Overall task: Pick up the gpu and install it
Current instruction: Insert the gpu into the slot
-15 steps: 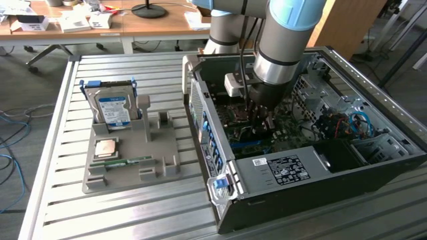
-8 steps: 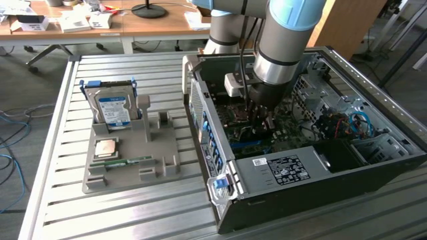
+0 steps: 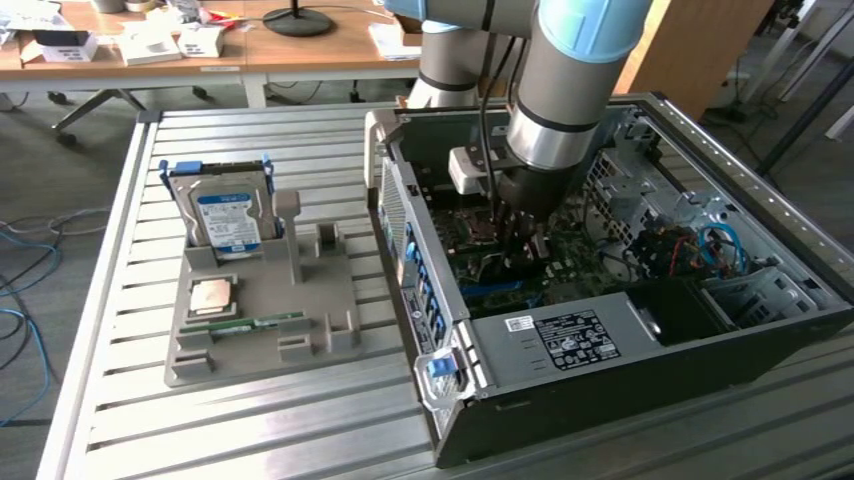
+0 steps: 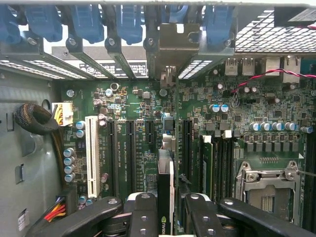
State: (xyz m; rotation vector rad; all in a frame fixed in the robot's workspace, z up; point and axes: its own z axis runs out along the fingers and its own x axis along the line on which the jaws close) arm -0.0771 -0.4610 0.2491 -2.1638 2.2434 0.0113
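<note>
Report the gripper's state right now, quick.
Gripper: closed on the gpu, holding it edge-on inside the open computer case.

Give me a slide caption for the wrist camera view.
Wrist view: the tool grips the gpu edge-on over the green motherboard.

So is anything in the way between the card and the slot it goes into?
Nothing visible. The gripper holds the gpu on edge over the motherboard, among its long slots. The card itself hides the slot right under it.
</note>
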